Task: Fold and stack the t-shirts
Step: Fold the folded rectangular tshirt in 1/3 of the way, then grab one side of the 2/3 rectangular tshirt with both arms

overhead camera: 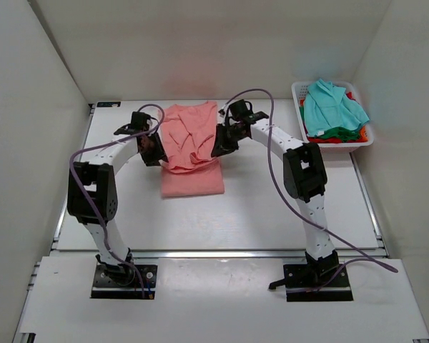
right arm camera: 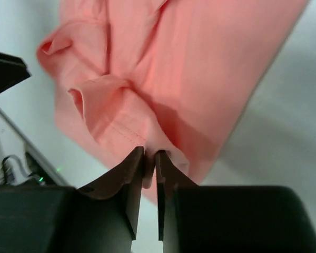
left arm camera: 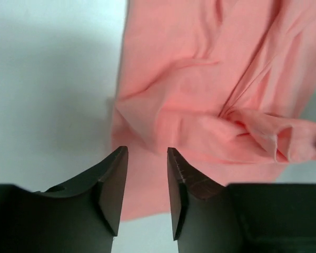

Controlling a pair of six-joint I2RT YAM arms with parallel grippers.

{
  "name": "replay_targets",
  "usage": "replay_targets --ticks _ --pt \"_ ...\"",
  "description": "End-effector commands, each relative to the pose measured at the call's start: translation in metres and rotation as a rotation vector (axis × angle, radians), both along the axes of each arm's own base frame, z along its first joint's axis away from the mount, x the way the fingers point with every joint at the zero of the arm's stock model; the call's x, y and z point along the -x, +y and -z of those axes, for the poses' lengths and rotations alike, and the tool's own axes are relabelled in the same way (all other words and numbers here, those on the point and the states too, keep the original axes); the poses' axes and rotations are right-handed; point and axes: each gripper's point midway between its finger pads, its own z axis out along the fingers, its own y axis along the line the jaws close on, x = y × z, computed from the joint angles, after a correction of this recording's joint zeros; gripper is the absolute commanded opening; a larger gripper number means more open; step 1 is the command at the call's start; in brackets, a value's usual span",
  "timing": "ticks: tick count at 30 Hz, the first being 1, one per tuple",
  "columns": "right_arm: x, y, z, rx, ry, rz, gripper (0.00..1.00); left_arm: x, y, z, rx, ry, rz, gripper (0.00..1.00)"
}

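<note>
The soft salmon-pink cloth t-shirt (overhead camera: 193,171) lies rumpled at the middle of the white bench (overhead camera: 272,207), partly doubled over itself. The right gripper (right arm camera: 150,154) pinches a hemmed fold of it, fingers pressed almost together. The left gripper (left arm camera: 147,153) hangs spread above the shirt's left edge, holding nothing. For a clean fold, I'd say the left should bite the matching edge so both sides lift level. A teal t-shirt (overhead camera: 332,107) lies heaped on others in the white plastic basket (overhead camera: 298,107) at the far right. I can read no label or writing anywhere.

The teal shirt (overhead camera: 334,107) covers most of the green shirt (overhead camera: 342,133) and red shirt (overhead camera: 330,141) in the basket (overhead camera: 296,100); both wrist views crop the pink shirt (left arm camera: 200,105).
</note>
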Motion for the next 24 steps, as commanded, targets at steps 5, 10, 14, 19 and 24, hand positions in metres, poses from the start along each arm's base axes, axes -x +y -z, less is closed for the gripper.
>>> replay_targets --ticks 5,10,14,19,24 --pt "-0.075 -0.032 -0.044 0.070 -0.468 0.173 0.34 -0.077 -0.005 -0.113 0.265 -0.549 -0.075 0.54" --pt "-0.035 -0.070 -0.082 0.030 -0.626 0.356 0.46 -0.021 -0.001 -0.095 0.203 -0.517 -0.084 0.55" --pt "0.023 -0.077 -0.041 0.049 -0.528 0.293 0.46 0.044 -0.001 -0.062 0.133 -0.459 -0.085 0.56" --pt "0.075 -0.072 -0.011 0.033 -0.360 0.340 0.46 0.107 0.015 -0.013 -0.023 -0.342 -0.129 0.57" --pt "0.102 -0.057 0.019 0.050 -0.296 0.376 0.51 0.116 0.014 0.001 0.031 -0.364 -0.194 0.57"
